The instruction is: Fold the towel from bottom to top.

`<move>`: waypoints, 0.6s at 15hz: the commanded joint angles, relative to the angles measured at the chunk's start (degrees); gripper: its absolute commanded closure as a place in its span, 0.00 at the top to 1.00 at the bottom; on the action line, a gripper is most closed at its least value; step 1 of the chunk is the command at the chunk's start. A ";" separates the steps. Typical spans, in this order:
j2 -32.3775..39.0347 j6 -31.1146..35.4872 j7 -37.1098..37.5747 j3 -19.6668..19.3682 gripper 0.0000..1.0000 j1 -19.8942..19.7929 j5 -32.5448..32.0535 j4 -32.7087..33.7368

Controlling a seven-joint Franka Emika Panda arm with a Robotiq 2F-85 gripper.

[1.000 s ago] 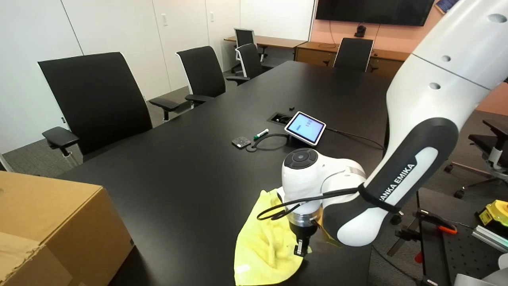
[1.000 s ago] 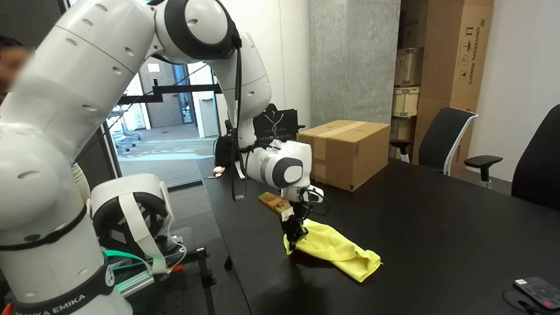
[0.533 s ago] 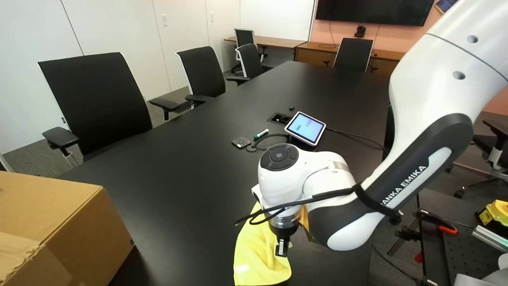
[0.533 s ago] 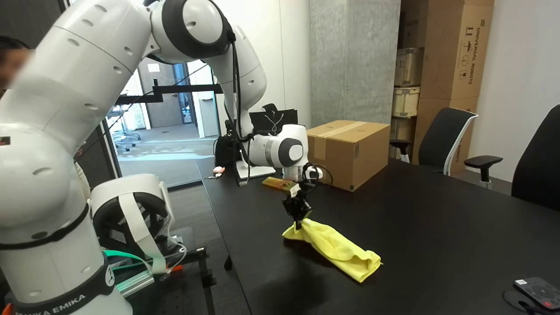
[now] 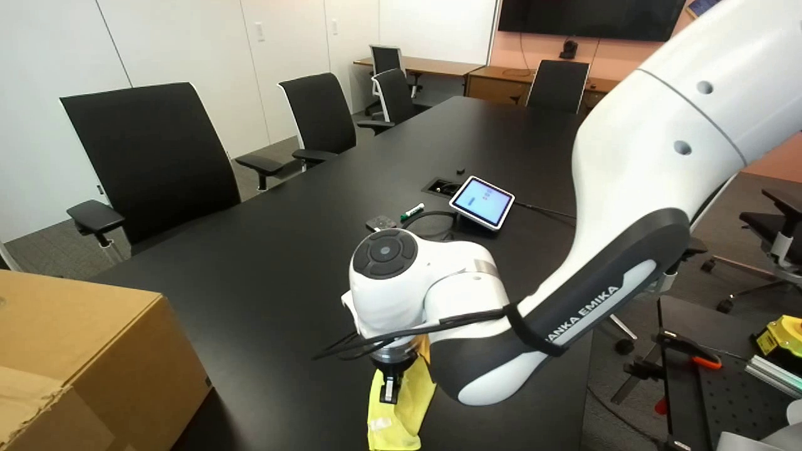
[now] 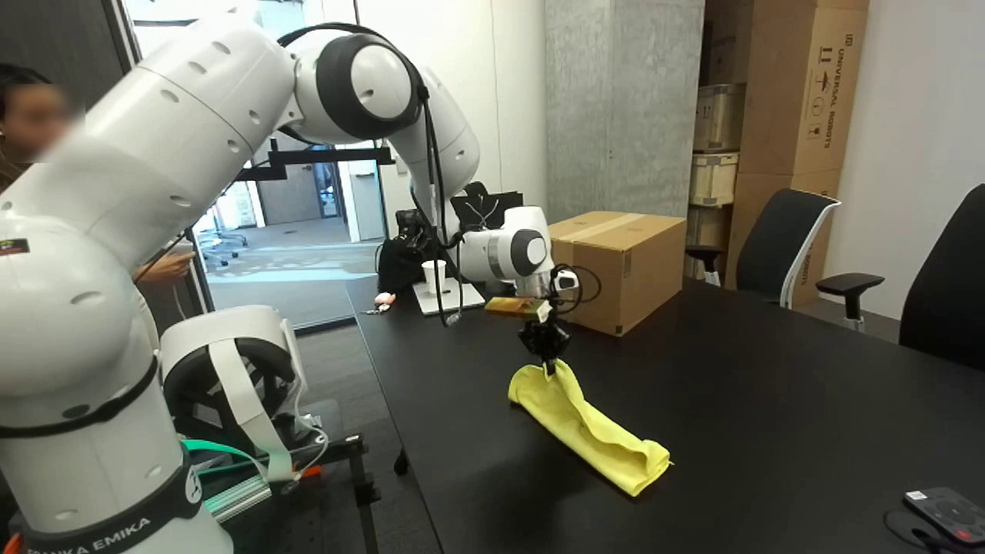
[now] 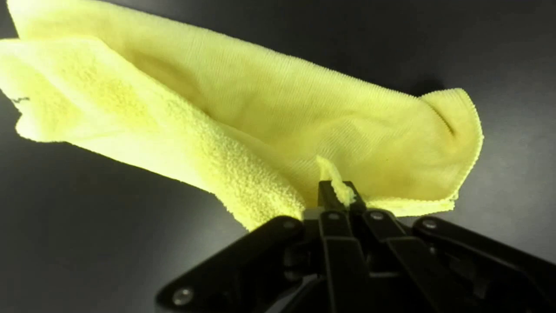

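A yellow towel (image 5: 410,404) lies on the black table, and it also shows in an exterior view (image 6: 592,442). My gripper (image 5: 389,393) stands over it, pointing down. In the wrist view the jaws of my gripper (image 7: 343,193) are closed on an edge of the towel (image 7: 269,95), with a bit of cloth sticking out between the tips. The pinched edge is raised in a peak in an exterior view, at the gripper (image 6: 549,368). The towel is partly folded over itself, its fluffy side up along one side and its smooth side showing in the middle.
A cardboard box (image 5: 94,369) stands on the table beside the towel; it also shows in an exterior view (image 6: 616,265). A tablet (image 5: 482,202) and a marker (image 5: 412,211) lie farther along. A black remote-like device (image 6: 950,514) and a white cup (image 6: 434,275) also stand on the table.
My gripper has moved toward the cardboard box and risen, drawing the pinched towel edge along. The towel looks narrower, its one side pulled up and over.
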 commanded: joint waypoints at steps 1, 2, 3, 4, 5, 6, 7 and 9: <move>7.44 -5.05 -0.67 -0.64 0.02 2.55 -2.52 11.78; 8.33 -5.50 -0.92 -0.61 0.30 2.94 -3.06 13.21; 8.97 -5.54 -1.13 -0.52 0.31 3.20 -3.33 14.30; 8.92 -5.45 -1.72 -0.11 0.38 3.20 -3.31 14.69; 8.77 -5.30 -2.28 0.09 0.44 3.31 -3.40 14.81; 8.44 -4.84 -2.63 0.16 0.51 3.38 -3.39 14.62; 7.50 -4.56 -2.44 -0.06 0.60 3.56 -3.46 13.81; 4.57 -3.67 -2.17 -0.52 0.75 3.70 -4.00 10.58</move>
